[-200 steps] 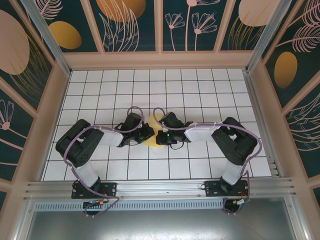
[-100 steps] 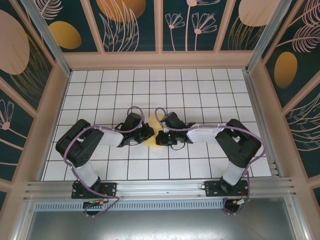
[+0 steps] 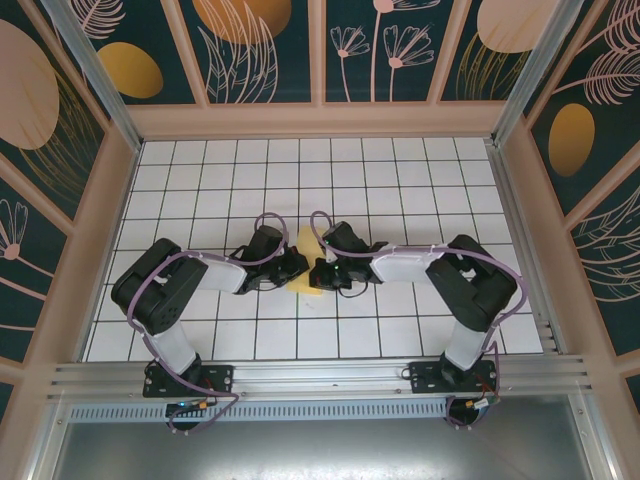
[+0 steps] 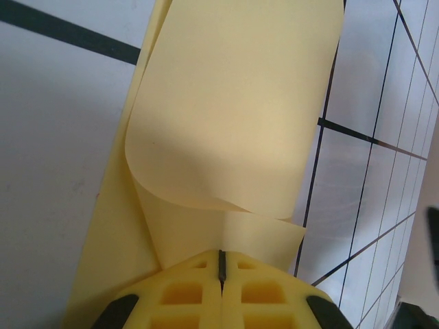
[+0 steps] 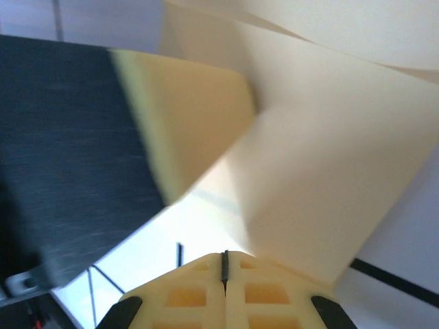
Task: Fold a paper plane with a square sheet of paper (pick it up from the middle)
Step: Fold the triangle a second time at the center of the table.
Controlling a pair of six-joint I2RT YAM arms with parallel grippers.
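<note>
Curling paper (image 4: 233, 116), possibly creased, mostly hidden

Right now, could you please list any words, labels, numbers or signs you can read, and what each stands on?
None can be read: the paper is plain, and the tiled table and patterned walls carry no lettering.
</note>
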